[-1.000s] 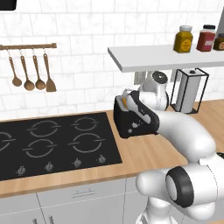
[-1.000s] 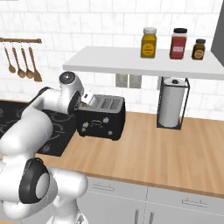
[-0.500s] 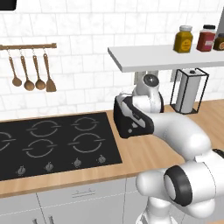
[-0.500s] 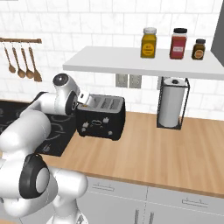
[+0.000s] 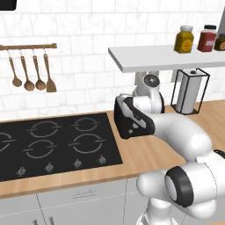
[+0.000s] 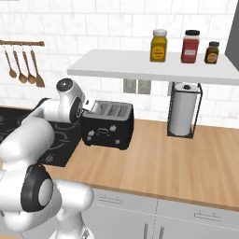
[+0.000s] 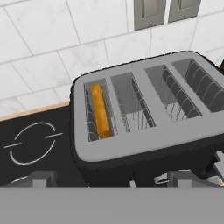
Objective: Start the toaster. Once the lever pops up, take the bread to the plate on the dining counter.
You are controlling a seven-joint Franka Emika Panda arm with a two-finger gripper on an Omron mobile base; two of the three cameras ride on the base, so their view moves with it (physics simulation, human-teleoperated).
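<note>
The black toaster [image 6: 108, 126] stands on the wood wall counter beside the hob, also seen as the toaster [image 5: 132, 118] and from above as the toaster [image 7: 148, 113]. A tan slice of bread [image 7: 100, 111] sits upright down in its leftmost slot; the other slots are empty. A sliver of the bread [image 6: 88, 112] shows at the stove-side end. My gripper [image 7: 113, 179] hovers open just above the toaster's near edge, holding nothing. From the right side, the gripper [image 6: 91, 109] sits at the toaster's left end. The plate and the dining counter are out of view.
A black hob [image 5: 57, 140] lies left of the toaster. A paper towel holder [image 6: 182, 109] stands to its right under a white shelf [image 6: 149, 70] with jars. Wooden utensils [image 5: 33, 72] hang on the wall. Bare counter [image 6: 177, 158] spreads right of the toaster.
The hand has shifted slightly left and down toward the toaster's stove-side end. The jaws have stayed open and the toaster has not moved.
</note>
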